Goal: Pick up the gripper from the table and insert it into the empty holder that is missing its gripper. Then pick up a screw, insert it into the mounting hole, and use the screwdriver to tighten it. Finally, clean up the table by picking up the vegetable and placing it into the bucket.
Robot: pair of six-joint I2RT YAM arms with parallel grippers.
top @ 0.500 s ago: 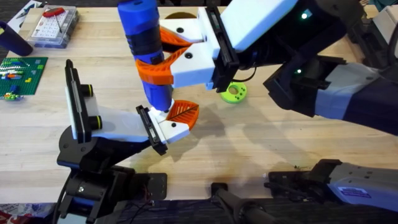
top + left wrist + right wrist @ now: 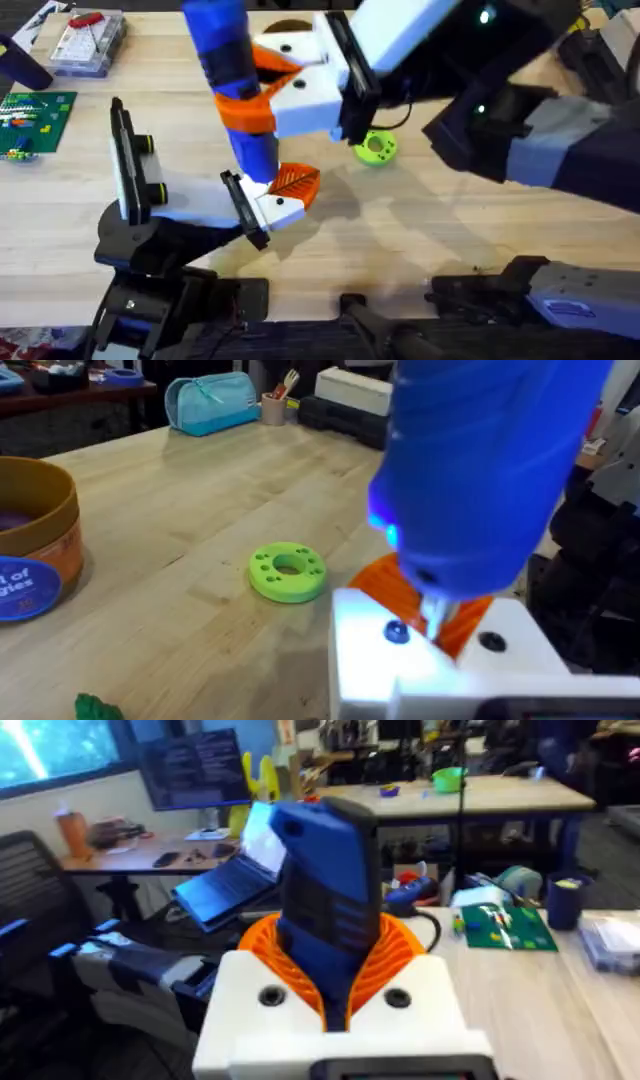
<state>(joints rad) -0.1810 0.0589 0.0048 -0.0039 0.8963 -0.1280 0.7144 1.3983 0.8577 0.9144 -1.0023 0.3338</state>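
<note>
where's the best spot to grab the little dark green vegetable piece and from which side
The vegetable is a small, low piece lying flat on the bare wooden table, apart from the green disc and the orange bucket. Its low, stubby shape suggests coming straight down from above and closing a pincer across its narrow middle. Its edges are partly cut off in the left wrist view, so its exact outline is unclear.
</note>
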